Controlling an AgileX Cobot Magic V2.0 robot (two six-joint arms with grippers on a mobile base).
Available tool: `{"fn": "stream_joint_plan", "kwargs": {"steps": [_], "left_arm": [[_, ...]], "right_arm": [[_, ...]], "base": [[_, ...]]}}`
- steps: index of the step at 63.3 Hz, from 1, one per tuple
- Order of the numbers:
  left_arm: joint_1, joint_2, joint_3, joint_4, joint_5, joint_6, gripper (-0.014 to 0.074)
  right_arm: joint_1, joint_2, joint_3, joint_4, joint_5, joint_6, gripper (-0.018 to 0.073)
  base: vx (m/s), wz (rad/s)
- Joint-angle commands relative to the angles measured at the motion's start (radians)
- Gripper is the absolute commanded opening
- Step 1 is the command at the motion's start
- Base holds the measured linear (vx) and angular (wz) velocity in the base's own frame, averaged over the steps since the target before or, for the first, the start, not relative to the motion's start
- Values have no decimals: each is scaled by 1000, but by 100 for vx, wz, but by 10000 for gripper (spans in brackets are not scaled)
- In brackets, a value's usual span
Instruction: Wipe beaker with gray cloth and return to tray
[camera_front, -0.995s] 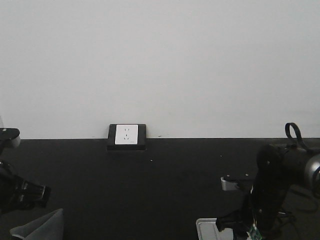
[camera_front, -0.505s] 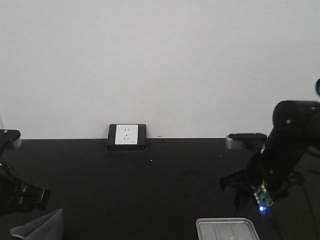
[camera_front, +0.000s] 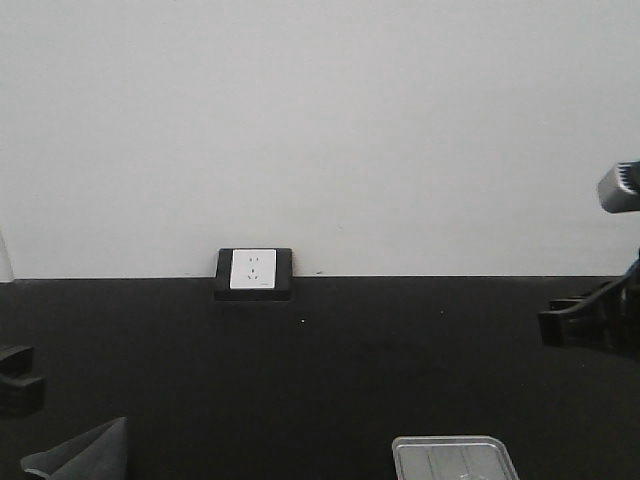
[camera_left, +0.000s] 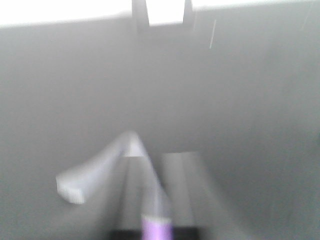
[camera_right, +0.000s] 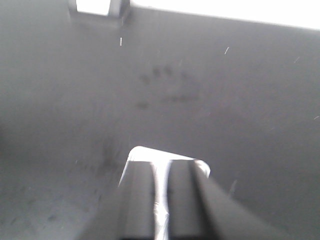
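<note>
The cloth (camera_front: 82, 455) lies at the near left corner of the black worktop (camera_front: 350, 360), folded to a triangle whose apex points toward the far edge and slightly right; its lower part is cut off by the frame. In the left wrist view the cloth (camera_left: 102, 167) shows blurred, its long axis running from a blunt end at the left up to a peak near centre, with a purple strip at the bottom edge. The tray (camera_front: 455, 458) sits at the near edge, right of centre, well apart from the cloth, its long axis parallel to that edge; only the far part is visible and it appears to hold nothing. In the right wrist view the tray (camera_right: 200, 167) lies below the claw, two rounded corners showing. The left claw (camera_front: 18, 378) is at the left edge, above and beside the cloth, apart from it; whether it is wide or narrow cannot be told. The right claw (camera_right: 161, 200) shows two dark fingers close together with a narrow gap, holding nothing. A socket (camera_front: 254, 272) stands at the far edge against the white wall (camera_front: 320, 130).
</note>
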Motion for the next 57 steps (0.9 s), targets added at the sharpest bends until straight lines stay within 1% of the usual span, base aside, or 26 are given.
{"fn": "stream_joint_plan", "kwargs": {"steps": [1, 7, 10, 18, 46, 52, 57], "left_arm": [[-4, -112, 72, -4, -222, 1, -9], [-4, -184, 146, -5, -294, -2, -8], [-4, -209, 164, -5, -308, -2, -7], [-4, -254, 194, -5, -303, -2, -8], [-4, -250, 200, -4, -296, -1, -6], [-1, -281, 214, 30, -283, 7, -6], [-1, -358, 279, 68, -289, 4, -6]], "right_arm": [[-3, -83, 44, -4, -191, -13, -14], [-3, -122, 89, -1, -216, -13, -13], [-3, -131, 100, -1, -214, -14, -12], [-3, -139, 110, -1, -195, -14, -12], [-3, -139, 110, -1, -193, -14, -12], [-3, -139, 110, -1, -193, -14, -12], [-3, -139, 110, -1, -193, -14, -12]], "base": [[0, 0], [0, 0], [0, 0], [0, 0], [0, 0], [0, 0], [0, 0]]}}
